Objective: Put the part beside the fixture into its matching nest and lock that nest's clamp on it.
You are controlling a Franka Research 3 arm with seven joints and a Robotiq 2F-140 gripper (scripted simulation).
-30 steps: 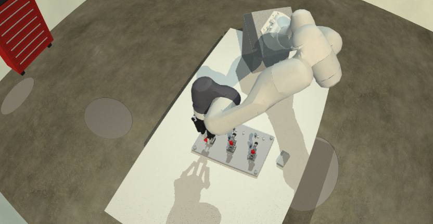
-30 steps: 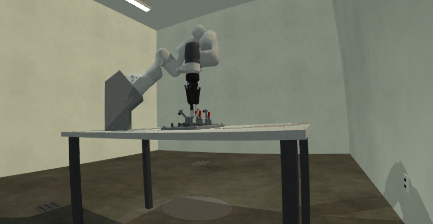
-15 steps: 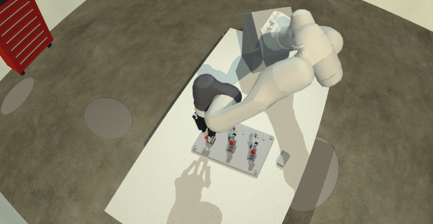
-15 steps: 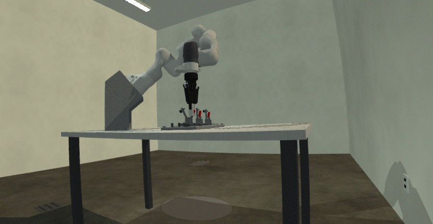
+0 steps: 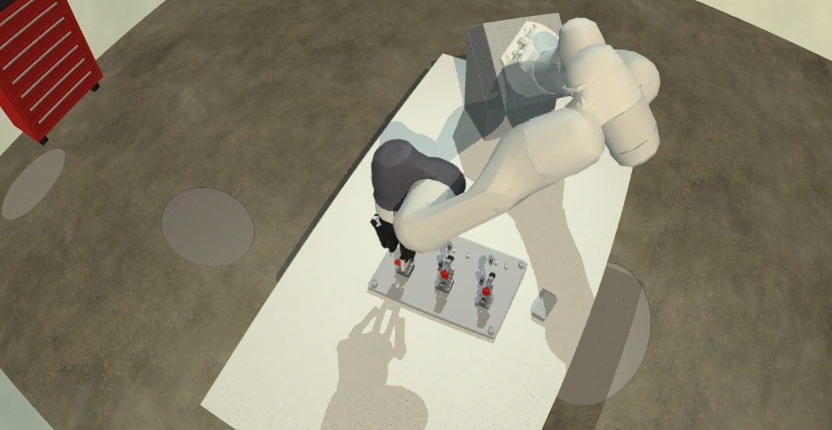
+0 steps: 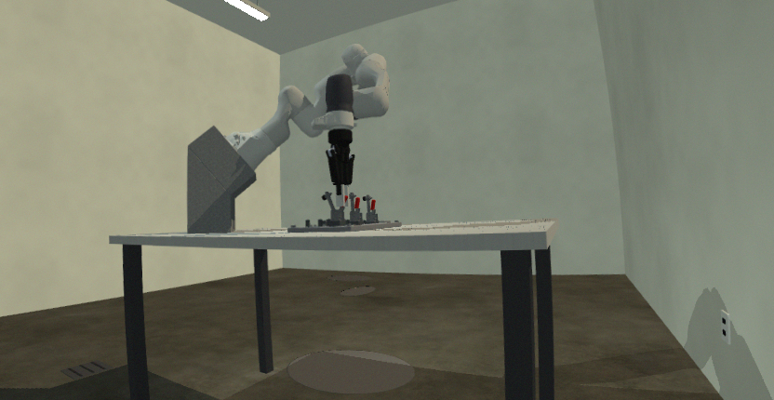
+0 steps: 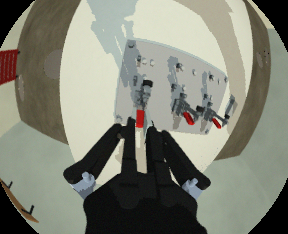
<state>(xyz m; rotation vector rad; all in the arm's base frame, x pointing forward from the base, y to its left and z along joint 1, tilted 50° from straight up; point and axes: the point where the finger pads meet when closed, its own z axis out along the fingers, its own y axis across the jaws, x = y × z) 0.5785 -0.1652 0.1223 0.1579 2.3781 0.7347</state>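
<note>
The claw was nearly closed on the red-tipped clamp handle at the end of the fixture plate farthest from the part. It held the handle from above, probably to swing this clamp open so that its nest becomes free. The handle stood nearly upright, so the clamp seemed not locked. The part lay on the tabletop just beside the plate's opposite short edge, not yet picked up. The two other clamps stood untouched on the plate.

One fixture plate, three clamps — each red-handled — one loose part, one table, one tool cabinet
</note>
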